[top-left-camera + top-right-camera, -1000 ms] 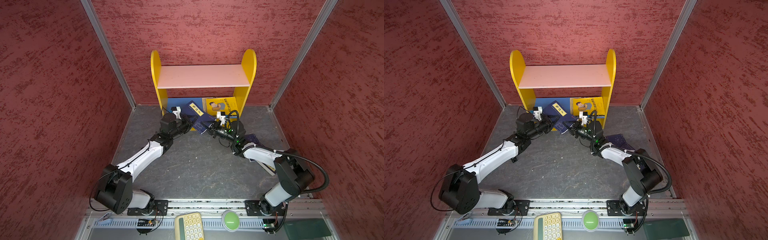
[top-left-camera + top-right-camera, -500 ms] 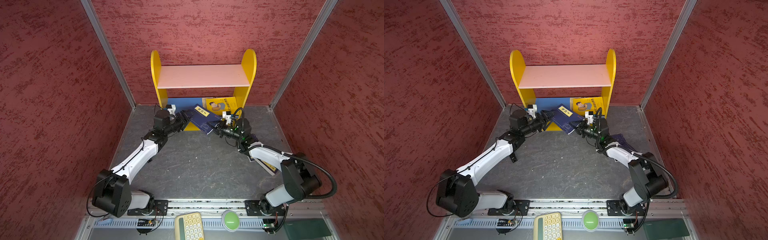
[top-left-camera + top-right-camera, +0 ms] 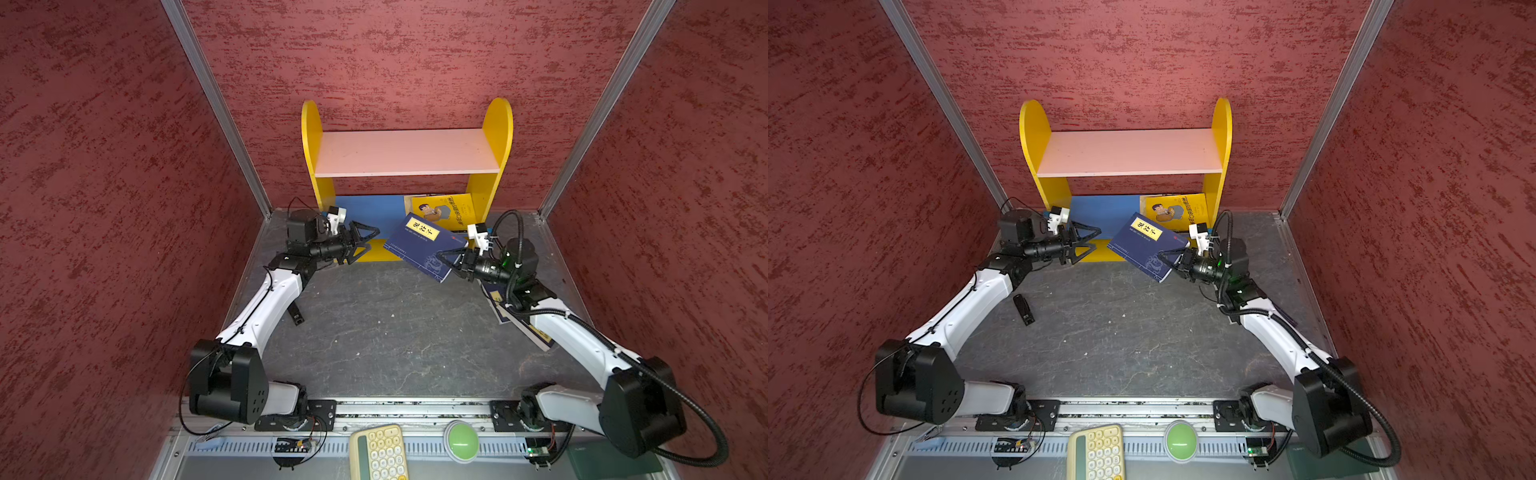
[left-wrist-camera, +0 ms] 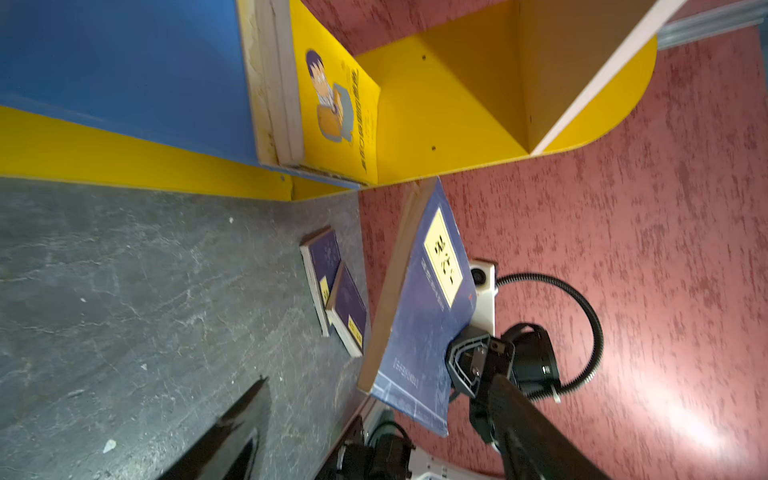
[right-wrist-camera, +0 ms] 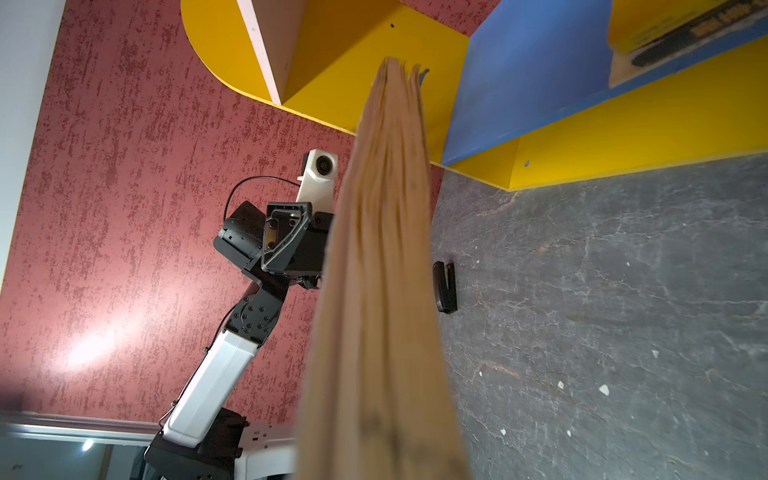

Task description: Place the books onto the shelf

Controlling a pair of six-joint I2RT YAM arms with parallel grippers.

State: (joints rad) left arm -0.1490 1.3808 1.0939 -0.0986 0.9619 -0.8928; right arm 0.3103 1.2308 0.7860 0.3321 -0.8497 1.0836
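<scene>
A navy book with a yellow label point(image 3: 419, 245) point(image 3: 1144, 245) point(image 4: 424, 299) hangs tilted in front of the shelf point(image 3: 405, 151) point(image 3: 1127, 151). My right gripper point(image 3: 446, 259) point(image 3: 1167, 259) is shut on its near right corner. The book's brown page edge point(image 5: 382, 291) runs up the middle of the right wrist view. My left gripper point(image 3: 372, 240) point(image 3: 1095, 239) stands open and empty left of the book, apart from it. A yellow book with a cartoon figure point(image 3: 440, 212) point(image 4: 332, 108) lies on other books on the blue lower board. Two navy books point(image 3: 496, 297) point(image 4: 328, 266) lie on the floor under my right arm.
A small black piece point(image 3: 296, 313) point(image 5: 444, 286) lies on the grey floor beside my left arm. Red walls close in on three sides. At the front rail sit a pale yellow keypad point(image 3: 380, 453), a green button point(image 3: 461, 440) and a dark green slab point(image 3: 611, 457).
My left gripper has opened, let go of the navy book and drawn back to the left. The right gripper has shifted right with the book, which now tilts toward the shelf.
</scene>
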